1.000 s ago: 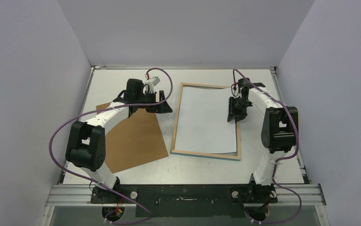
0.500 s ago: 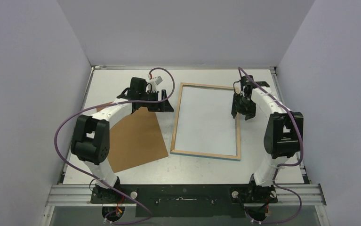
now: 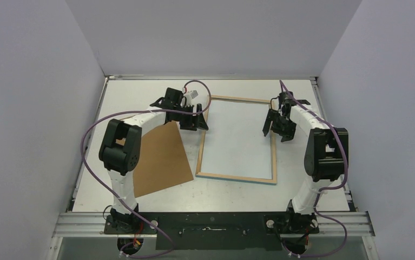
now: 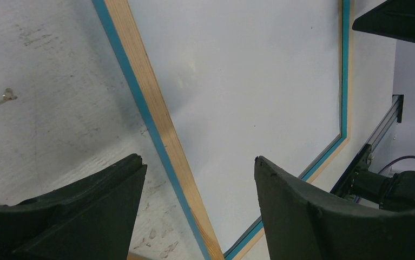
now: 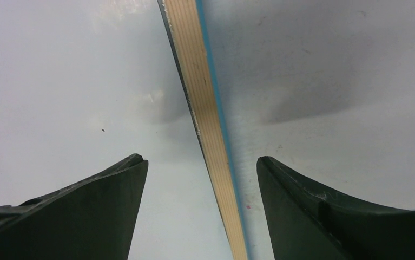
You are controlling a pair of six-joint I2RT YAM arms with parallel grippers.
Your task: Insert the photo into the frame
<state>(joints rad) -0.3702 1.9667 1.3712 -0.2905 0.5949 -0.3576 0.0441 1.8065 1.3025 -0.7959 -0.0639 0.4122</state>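
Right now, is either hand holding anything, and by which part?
Nothing is held. The left hand and right hand are both open, each poised over a side rail of the frame.

Frame (image 3: 236,177) lies flat on the table (image 3: 140,92), right of centre, between my two arms. Photo (image 3: 236,138) lies inside the frame and fills the opening. Backing board (image 3: 162,160) lies flat on the table left of the frame, near its left rail, with its far edge under my left arm. My left gripper (image 3: 194,118) is above the far half of the left rail: one finger over bare table, the other over the photo. My right gripper (image 3: 278,130) is above the far half of the right rail, straddling it the same way.
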